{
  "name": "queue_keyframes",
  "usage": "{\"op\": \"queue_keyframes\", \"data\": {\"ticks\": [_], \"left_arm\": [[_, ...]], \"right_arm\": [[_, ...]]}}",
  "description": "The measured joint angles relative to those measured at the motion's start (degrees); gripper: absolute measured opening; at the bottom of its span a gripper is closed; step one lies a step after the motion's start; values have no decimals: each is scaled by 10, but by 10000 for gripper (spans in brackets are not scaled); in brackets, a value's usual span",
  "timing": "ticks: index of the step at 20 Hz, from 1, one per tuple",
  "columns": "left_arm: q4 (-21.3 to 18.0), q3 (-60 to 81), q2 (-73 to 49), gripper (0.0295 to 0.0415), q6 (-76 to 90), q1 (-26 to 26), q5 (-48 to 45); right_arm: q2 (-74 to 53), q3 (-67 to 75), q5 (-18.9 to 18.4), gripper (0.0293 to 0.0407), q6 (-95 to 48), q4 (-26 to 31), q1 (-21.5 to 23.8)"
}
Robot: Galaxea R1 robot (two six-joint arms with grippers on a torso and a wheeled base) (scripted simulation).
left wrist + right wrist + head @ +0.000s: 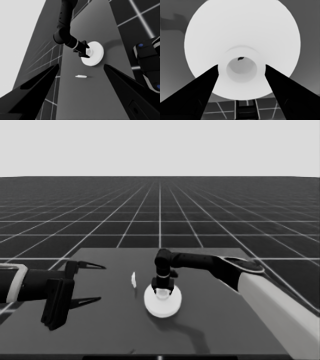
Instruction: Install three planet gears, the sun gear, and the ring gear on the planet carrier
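The right gripper (163, 291) is spread open around the hub of the larger round part (163, 306), mid-tabletop; the left gripper (93, 282) waits open.

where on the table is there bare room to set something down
Bare table lies in front of the larger round part and toward the left gripper. Crowded: the middle, where the right gripper meets that part beside the thin white piece.

no readable text, no labels, no brand marks, no numbers, no signs on any surface in the three views
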Motion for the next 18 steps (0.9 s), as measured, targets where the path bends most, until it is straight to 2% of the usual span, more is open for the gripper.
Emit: {"op": "queue_keyframes", "data": {"ticks": [18], "left_arm": [[0, 0, 0, 385, 0, 0, 0]], "right_arm": [[0, 0, 0, 348, 90, 0, 0]]}}
